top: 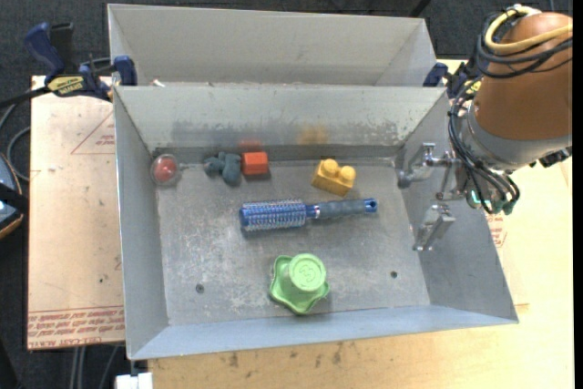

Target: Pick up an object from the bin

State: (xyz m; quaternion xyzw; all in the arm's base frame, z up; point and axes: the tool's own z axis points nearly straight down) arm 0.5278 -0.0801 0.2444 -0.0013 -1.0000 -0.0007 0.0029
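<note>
Grey bin [273,118], right side: claw [422,203] spread over bare floor; blue hairbrush [305,214] nearest; wrist hidden under orange cover [524,77].

A rounded orange cover [528,77] is gleaming, a pale yellow cable [507,17] is ringing its top, and black cables [471,167] are bunching beneath it, beside silver metal jaws.
</note>
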